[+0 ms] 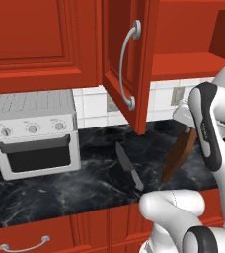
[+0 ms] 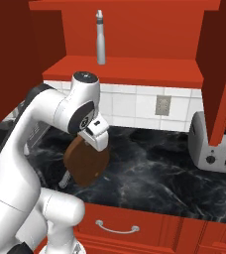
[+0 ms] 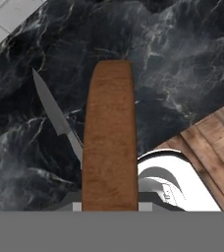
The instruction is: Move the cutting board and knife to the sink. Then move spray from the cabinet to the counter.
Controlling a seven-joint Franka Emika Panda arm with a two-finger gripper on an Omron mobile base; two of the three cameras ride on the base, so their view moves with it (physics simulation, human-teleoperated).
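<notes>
The gripper (image 2: 91, 141) is clamping its fingers on one end of the cutting board (image 2: 86, 162), which is hanging lifted clear above the counter (image 2: 149, 171), tilted with its free end pointing down toward the front edge. In the hand view the cutting board (image 3: 109, 138) is running straight away from the fingertips, with the counter (image 3: 182, 64) lying below it. In the left base view the cutting board (image 1: 179, 153) is showing edge-on as a slanted brown strip just beside the arm. The knife (image 1: 129, 165) is lying flat on the counter (image 1: 50, 190), on the toaster-oven side of the board and apart from it, its dark blade pointing toward the tiled wall and its grey handle toward the counter's front edge; the hand view is showing the knife (image 3: 57, 118) just beside the board. A white toaster oven (image 1: 33, 133) is standing on the counter farther along, well apart from the knife. A silver toaster (image 2: 216, 144) is standing on the counter at the opposite end. Above the counter, the cabinet (image 2: 130, 69) is standing open, and the spray (image 2: 100, 37) is standing upright on its red inner shelf.
</notes>
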